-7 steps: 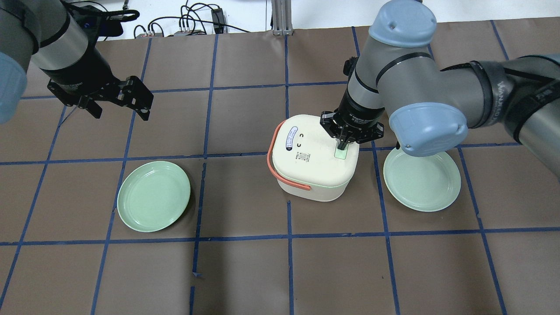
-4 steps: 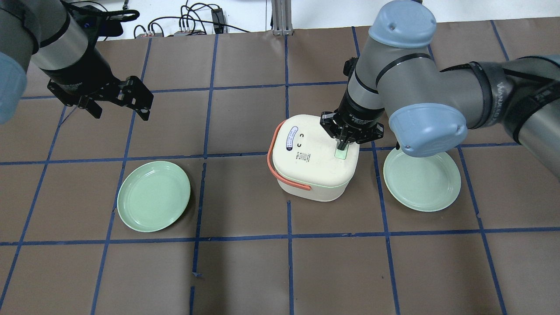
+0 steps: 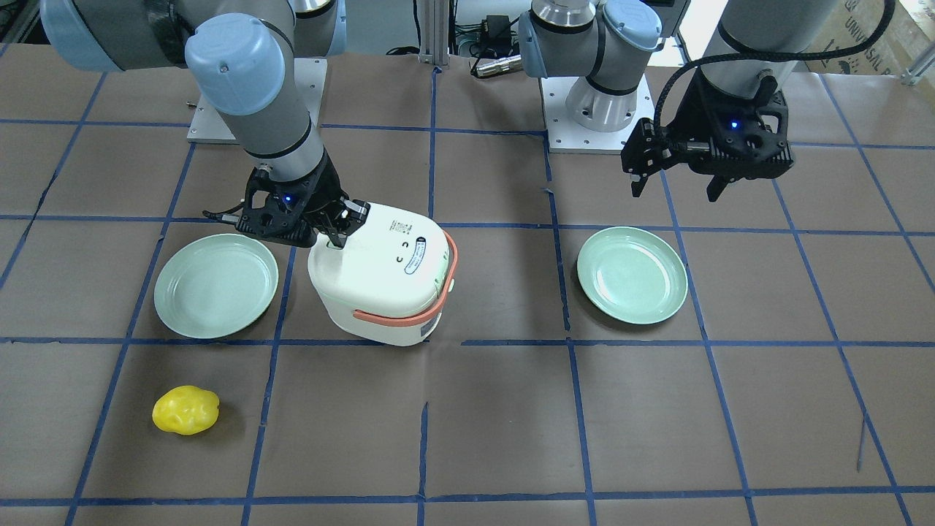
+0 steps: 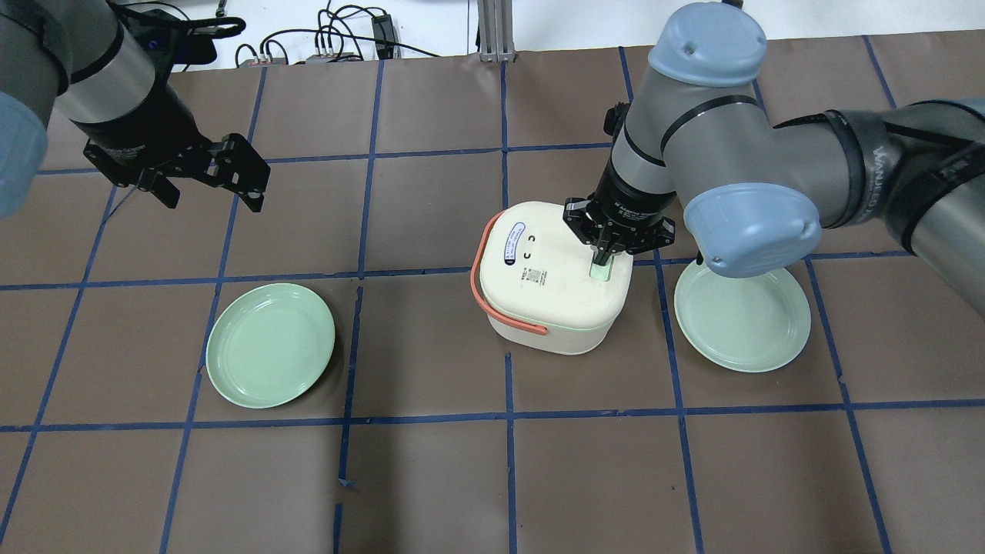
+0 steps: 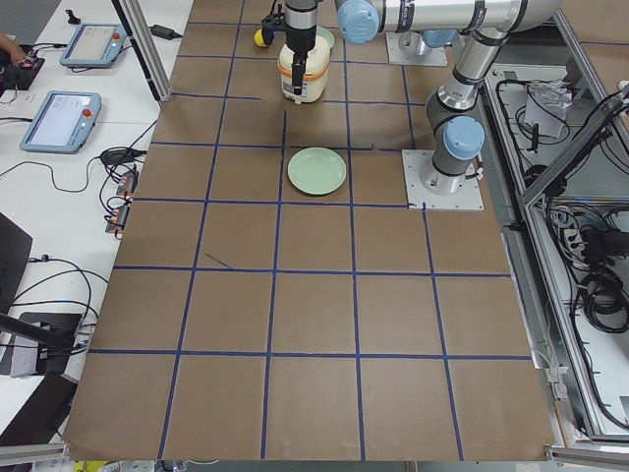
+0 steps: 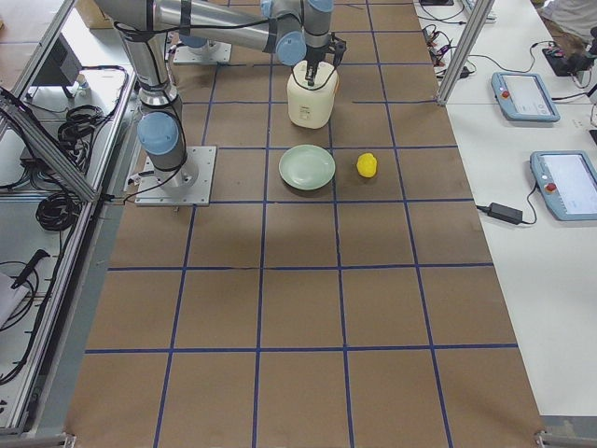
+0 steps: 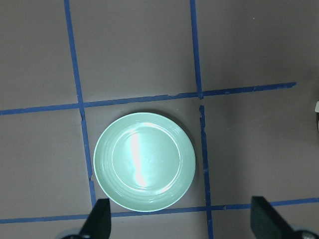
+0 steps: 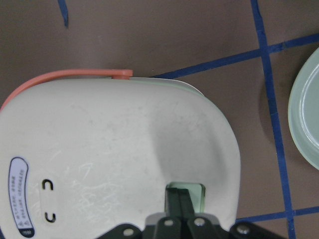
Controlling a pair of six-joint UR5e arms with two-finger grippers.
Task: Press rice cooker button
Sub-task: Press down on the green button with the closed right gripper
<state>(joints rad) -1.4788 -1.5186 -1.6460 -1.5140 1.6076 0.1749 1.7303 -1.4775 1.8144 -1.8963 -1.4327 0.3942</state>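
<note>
The white rice cooker with a salmon-orange handle stands lid closed near the table's middle, also in the front-facing view and the right wrist view. Its mint-green button sits at the lid's right edge. My right gripper is shut, pointing down, with its joined fingertips on the button. My left gripper is open and empty, hovering far to the left above the table, with nothing between its fingers.
One mint-green plate lies left of the cooker, below the left gripper. Another lies close to the cooker's right, under the right arm's elbow. A yellow lumpy object lies on the operators' side of that right-hand plate.
</note>
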